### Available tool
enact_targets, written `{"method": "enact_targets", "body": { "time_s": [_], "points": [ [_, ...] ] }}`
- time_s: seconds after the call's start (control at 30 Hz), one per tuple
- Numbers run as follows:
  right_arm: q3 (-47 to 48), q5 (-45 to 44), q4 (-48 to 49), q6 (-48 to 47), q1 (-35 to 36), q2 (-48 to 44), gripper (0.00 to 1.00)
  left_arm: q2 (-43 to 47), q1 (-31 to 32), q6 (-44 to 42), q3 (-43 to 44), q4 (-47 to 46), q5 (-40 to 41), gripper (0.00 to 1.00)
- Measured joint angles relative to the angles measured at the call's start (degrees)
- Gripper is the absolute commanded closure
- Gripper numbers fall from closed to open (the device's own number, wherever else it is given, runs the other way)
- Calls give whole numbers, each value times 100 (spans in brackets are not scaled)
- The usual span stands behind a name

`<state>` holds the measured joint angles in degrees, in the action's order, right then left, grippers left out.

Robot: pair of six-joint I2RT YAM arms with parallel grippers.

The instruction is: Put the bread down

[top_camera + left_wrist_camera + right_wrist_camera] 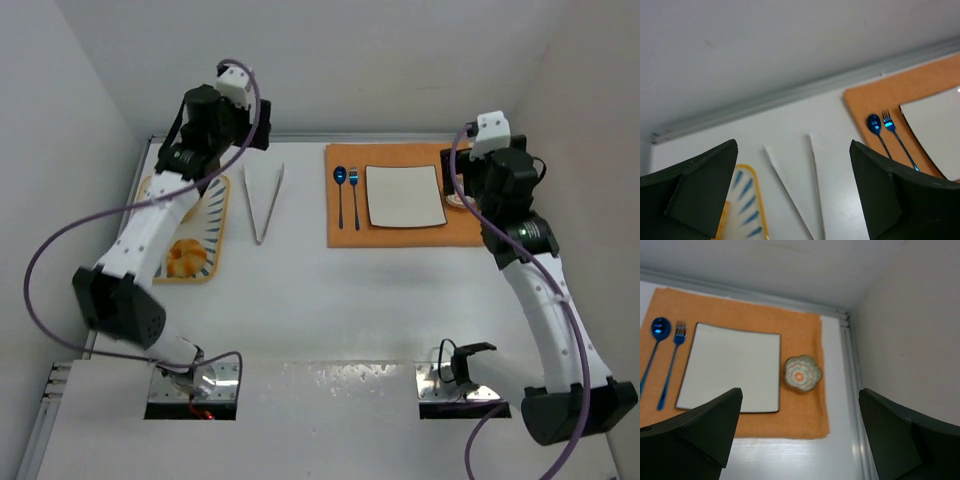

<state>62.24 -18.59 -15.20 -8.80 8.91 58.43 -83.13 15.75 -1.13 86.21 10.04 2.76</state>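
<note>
One golden-brown piece of bread [185, 257] lies at the near end of a yellow-rimmed tray with blue stripes [216, 212] on the left. The second piece shows only in part; my left arm covers much of the tray. My left gripper [182, 158] hangs beyond the tray's far end, open and empty. In the left wrist view [792, 146] its jaws stand wide apart, with the tray rim [752, 200] and white tongs [795, 190] below. My right gripper [466, 178] hovers over the orange mat's right edge, open and empty, as the right wrist view [801, 392] shows.
White tongs [265, 200] lie between the tray and an orange placemat [400, 235]. The mat holds a blue spoon [340, 192], a blue fork [353, 192], a square white plate [405, 195] and a small flower-shaped bowl [803, 373]. Walls close in at the back and both sides.
</note>
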Motion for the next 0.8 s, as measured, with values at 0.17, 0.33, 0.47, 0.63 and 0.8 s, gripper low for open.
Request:
{"method": "enact_targets", "body": {
  "time_s": [0.17,0.33,0.47,0.63,0.8],
  "points": [
    [26,586,-629,748,-9,614,0,-1823,-179,702,951,1609,-516,0],
    [-557,1215,-1113,1169,-4,826,0,-3023,-90,1132,942,2529,-472,0],
    [-560,1471,-1147,1300,24,833,0,-3364,-76,1379,944,2651,-413,0],
    [-568,1576,-1145,1384,31,811,0,-3427,-109,1696,953,2651,-203,0],
    [-625,1609,-1147,1488,28,778,0,-3453,-201,1950,953,2645,76,0]
  ]
}}
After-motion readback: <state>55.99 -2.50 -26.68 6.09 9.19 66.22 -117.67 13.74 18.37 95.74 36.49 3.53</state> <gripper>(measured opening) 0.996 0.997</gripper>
